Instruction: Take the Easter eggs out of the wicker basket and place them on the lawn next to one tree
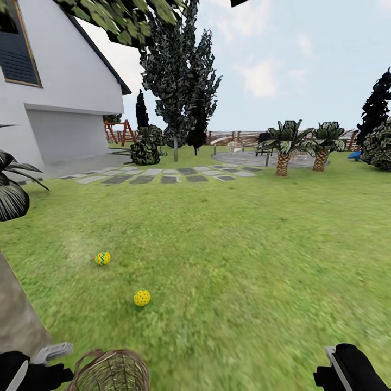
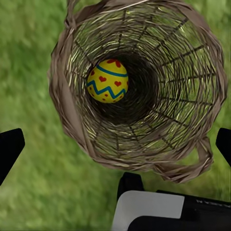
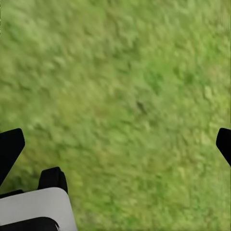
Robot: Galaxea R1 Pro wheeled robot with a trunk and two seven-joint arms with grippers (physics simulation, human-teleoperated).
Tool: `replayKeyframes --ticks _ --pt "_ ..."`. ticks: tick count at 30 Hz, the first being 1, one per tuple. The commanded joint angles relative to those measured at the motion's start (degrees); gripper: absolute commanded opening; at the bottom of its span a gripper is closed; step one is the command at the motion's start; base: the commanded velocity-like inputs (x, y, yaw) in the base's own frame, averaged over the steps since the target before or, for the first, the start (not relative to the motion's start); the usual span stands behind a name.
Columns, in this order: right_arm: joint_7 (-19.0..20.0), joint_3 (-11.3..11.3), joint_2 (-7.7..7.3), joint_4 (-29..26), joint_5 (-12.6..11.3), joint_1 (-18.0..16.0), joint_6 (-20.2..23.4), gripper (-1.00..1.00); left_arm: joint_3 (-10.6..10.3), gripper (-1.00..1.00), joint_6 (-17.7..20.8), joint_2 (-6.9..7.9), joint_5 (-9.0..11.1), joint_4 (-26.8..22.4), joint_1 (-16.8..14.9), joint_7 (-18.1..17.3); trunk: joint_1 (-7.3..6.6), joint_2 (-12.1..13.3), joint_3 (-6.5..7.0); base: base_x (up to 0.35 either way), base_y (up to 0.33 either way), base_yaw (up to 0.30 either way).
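Wicker basket [image 2: 139, 86] sits on the lawn [image 1: 244, 244], one heart-painted egg [image 2: 108, 81] inside at the bottom. Two more eggs lie on grass beyond the basket: dotted egg [image 1: 142, 297] nearer, zigzag egg [image 1: 102, 258] farther. My left gripper [image 2: 115, 144] hangs over the basket, jaws wide, empty. Right gripper [image 3: 115, 144] off to the basket's side over bare grass, also wide, empty.

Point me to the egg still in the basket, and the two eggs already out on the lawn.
Basket egg [image 2: 108, 80], left wrist view, its painted middle.
Far egg [image 1: 102, 258], head view, its centre.
Near egg [image 1: 142, 297], head view, its centre.
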Motion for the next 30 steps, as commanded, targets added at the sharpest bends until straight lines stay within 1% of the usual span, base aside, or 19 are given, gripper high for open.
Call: replayKeyframes --ticks 1,12,15,20,22,25,30 --pt "0.4 -0.1 0.02 0.0 0.5 0.0 0.2 1.00 0.1 1.00 0.3 -0.06 0.0 0.1 0.0 -0.2 0.23 -0.5 -0.25 0.000 0.000 0.000" --pt "0.5 0.0 -0.08 -0.1 0.4 0.0 0.2 1.00 -0.3 1.00 -0.3 -0.43 0.0 0.3 0.0 -0.6 2.64 -4.9 -2.23 0.000 0.000 0.000" --pt "0.5 0.0 -0.07 -0.1 0.4 0.0 0.2 1.00 -0.3 1.00 -0.8 -0.33 -0.1 0.4 0.0 -0.6 3.30 -6.1 -2.77 0.000 0.000 0.000" --pt "0.5 0.0 -0.06 -0.1 0.4 0.0 0.2 1.00 -0.3 1.00 -0.4 -0.24 0.0 0.3 0.0 -0.8 4.40 -8.1 -3.66 0.000 0.000 0.000" --pt "0.5 0.0 -0.06 -0.1 0.4 0.0 0.2 1.00 -0.3 1.00 -0.4 -0.15 -0.1 -0.5 0.0 -0.7 4.84 -8.9 -4.02 0.000 0.000 0.000" --pt "0.4 0.0 -0.06 -0.1 0.4 0.0 0.2 1.00 -0.1 1.00 -0.3 0.20 -0.2 -3.1 0.0 -0.6 5.50 -10.1 -4.56 0.000 0.000 0.000" --pt "0.5 0.0 -0.06 0.0 0.4 0.0 0.2 1.00 0.2 1.00 -0.3 0.16 -0.2 -3.7 0.0 -0.6 6.60 -12.1 -5.46 0.000 0.000 0.000"
